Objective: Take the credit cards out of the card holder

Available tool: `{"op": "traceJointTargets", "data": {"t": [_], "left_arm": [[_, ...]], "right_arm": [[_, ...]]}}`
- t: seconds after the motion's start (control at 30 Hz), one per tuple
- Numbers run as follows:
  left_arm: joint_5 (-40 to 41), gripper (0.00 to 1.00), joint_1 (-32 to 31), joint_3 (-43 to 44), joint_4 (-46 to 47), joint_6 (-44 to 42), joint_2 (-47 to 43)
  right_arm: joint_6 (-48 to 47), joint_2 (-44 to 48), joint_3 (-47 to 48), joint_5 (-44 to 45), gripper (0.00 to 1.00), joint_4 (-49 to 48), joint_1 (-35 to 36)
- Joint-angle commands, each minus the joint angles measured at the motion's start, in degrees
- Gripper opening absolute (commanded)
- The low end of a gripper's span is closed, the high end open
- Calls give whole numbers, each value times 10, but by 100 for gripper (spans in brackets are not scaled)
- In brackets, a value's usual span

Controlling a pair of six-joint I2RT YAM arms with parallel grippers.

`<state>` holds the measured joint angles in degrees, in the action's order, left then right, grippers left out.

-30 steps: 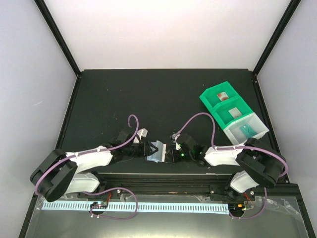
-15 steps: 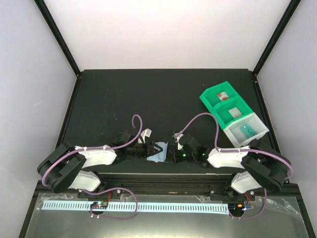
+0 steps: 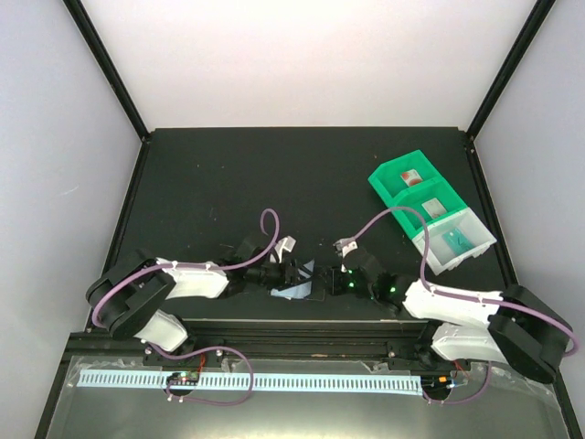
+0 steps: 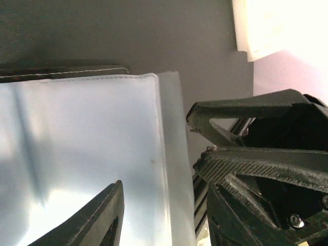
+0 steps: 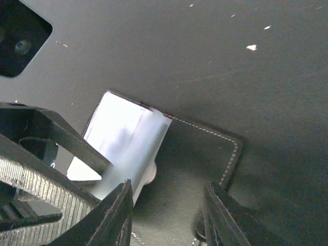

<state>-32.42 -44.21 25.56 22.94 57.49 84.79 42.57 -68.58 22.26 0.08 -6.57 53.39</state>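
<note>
The card holder (image 3: 302,290) lies unfolded near the table's front edge, its pale blue-grey inside (image 4: 77,154) up and its black stitched flap (image 5: 200,159) to the right. My left gripper (image 3: 285,272) (image 4: 165,187) is open, its jaws straddling the pale flap's edge. Facing it, my right gripper (image 3: 331,279) (image 5: 168,184) stands open over the black flap. No card shows in the holder. A red credit card (image 3: 413,175) lies in the green tray and a teal one (image 3: 454,241) in the clear tray.
The green tray (image 3: 393,187) and the clear tray (image 3: 471,227) stand in a row at the right. Another small item (image 3: 433,210) lies in the middle compartment. The two grippers' fingers are very close together over the holder. Black frame posts rise at the table's corners.
Both arms have reached further to the right. The holder's pale flap has lifted further. My right gripper's jaws have spread open.
</note>
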Motion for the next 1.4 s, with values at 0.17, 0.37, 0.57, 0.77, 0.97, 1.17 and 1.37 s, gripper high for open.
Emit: {"op": "traceJointTargets", "data": {"t": [0.17,0.37,0.57,0.77,0.97,1.17,1.37], "left_arm": [[-13,47,-22,35,33,1,19],[22,47,-17,35,-32,-34,-16],[92,53,15,16,-159,-77,-127],[103,59,73,-36,-197,-82,-208],[82,60,91,-62,-188,-77,-228],[60,63,92,-72,-168,-76,-207],[43,66,92,-80,-144,-76,-201]], "right_arm": [[9,105,2,82,45,101,3],[4,101,20,39,40,89,3],[14,71,31,-32,32,42,3],[22,31,52,-79,28,10,10],[15,-37,64,-88,29,-12,13],[-3,-120,71,-82,28,-19,12],[-41,-153,60,-22,27,-10,12]]}}
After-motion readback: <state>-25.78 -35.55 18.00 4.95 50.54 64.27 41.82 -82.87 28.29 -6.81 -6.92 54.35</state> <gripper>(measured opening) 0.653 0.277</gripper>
